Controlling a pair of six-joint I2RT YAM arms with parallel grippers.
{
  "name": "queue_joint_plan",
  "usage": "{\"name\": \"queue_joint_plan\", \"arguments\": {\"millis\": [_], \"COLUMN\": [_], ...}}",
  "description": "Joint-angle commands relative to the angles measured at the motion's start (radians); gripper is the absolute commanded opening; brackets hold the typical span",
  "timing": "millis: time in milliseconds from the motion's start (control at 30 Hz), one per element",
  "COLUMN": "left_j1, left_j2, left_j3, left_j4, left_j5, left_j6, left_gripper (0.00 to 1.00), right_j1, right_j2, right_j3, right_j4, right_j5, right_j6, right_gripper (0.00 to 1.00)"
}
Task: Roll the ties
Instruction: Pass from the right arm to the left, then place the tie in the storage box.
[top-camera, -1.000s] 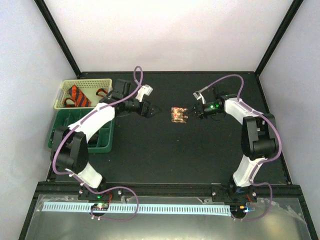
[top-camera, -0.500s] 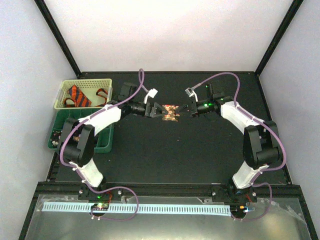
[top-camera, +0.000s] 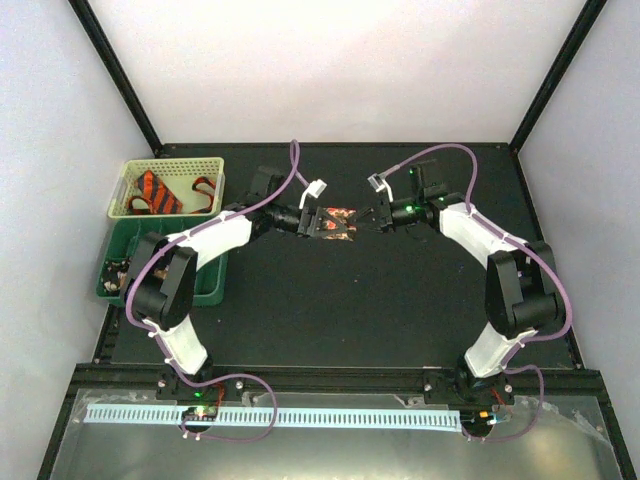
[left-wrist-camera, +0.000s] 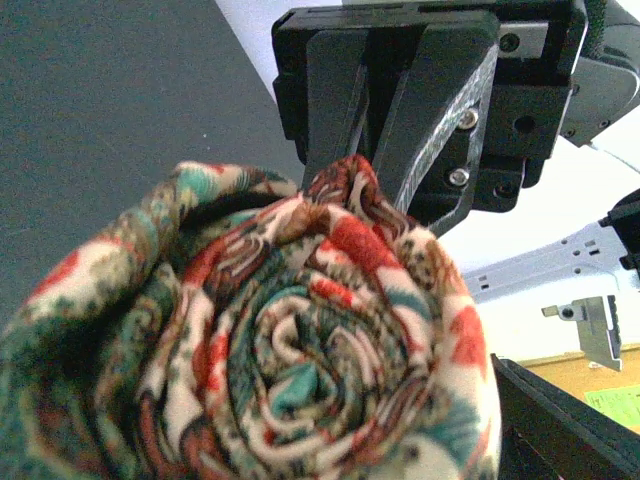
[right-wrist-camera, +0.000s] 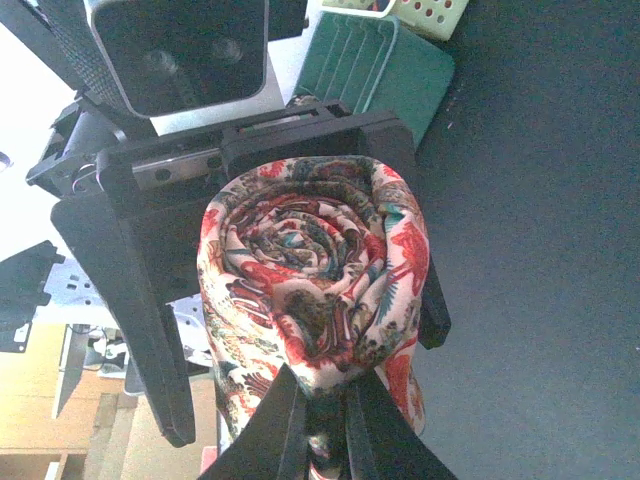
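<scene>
The brown-green-red speckled tie (top-camera: 338, 222) is a tight coil held above the black table between both grippers. In the right wrist view the coil (right-wrist-camera: 310, 270) faces the camera. My right gripper (right-wrist-camera: 322, 420) is shut on the coil's lower edge. My left gripper (top-camera: 318, 222) is open, and its black fingers (right-wrist-camera: 130, 300) stand on either side of the coil with a small gap on one side. In the left wrist view the coil (left-wrist-camera: 300, 340) fills the frame, with my right gripper (left-wrist-camera: 370, 165) behind it. The orange tie with black stripes (top-camera: 157, 190) lies in the basket.
A cream basket (top-camera: 128, 172) stands at the far left and also holds a small red-brown item (top-camera: 207, 186). A green tray (top-camera: 212, 288) sits just in front of it and shows in the right wrist view (right-wrist-camera: 390, 70). Black frame posts rise at the table's back corners.
My left gripper has reached right until its fingers straddle the coil. My right gripper has carried the coil a little left and toward the back.
</scene>
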Motion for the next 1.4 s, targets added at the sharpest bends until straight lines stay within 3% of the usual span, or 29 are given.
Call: {"name": "queue_joint_plan", "arguments": {"millis": [0,200,333,633,767,967,1067,1167,1267,1367], "left_j1": [-0.009,-0.011,-0.011,0.0,0.013,0.053,0.11,0.192,0.28,0.404], "left_j2": [0.012,0.027,0.028,0.015,-0.011,-0.063,-0.09,-0.118,-0.101,-0.066], "left_j3": [0.024,0.023,0.02,0.004,-0.011,0.009,0.053,0.138,0.294,0.463], "left_j4": [0.087,0.139,0.146,0.157,0.148,-0.071,-0.313,-0.634,-1.055,-1.395], "left_j5": [0.03,0.033,0.037,0.033,0.013,-0.023,-0.037,-0.076,-0.164,-0.313], "left_j6": [-0.057,-0.106,-0.111,-0.114,-0.081,0.152,0.347,0.657,1.068,1.433], "left_gripper": [0.86,0.75,0.58,0.32,0.23,0.16,0.15,0.14,0.15,0.16], "right_j1": [0.017,0.025,0.025,0.024,0.02,-0.009,-0.02,-0.025,-0.027,-0.027], "right_j2": [-0.003,-0.011,-0.009,-0.011,-0.01,-0.039,-0.062,-0.071,-0.067,-0.067], "right_j3": [-0.001,-0.018,-0.016,-0.007,0.008,0.016,0.03,0.045,0.068,0.081], "right_j4": [0.049,0.071,0.07,0.022,-0.028,-0.087,-0.167,-0.251,-0.333,-0.382], "right_j5": [-0.029,-0.018,-0.013,-0.009,-0.006,0.007,0.025,0.056,0.094,0.131], "right_j6": [0.025,0.042,0.041,-0.009,-0.058,-0.133,-0.216,-0.307,-0.393,-0.451], "right_gripper": [0.01,0.01,0.01,0.02,0.22,0.63,0.8,0.91,0.99,1.0]}}
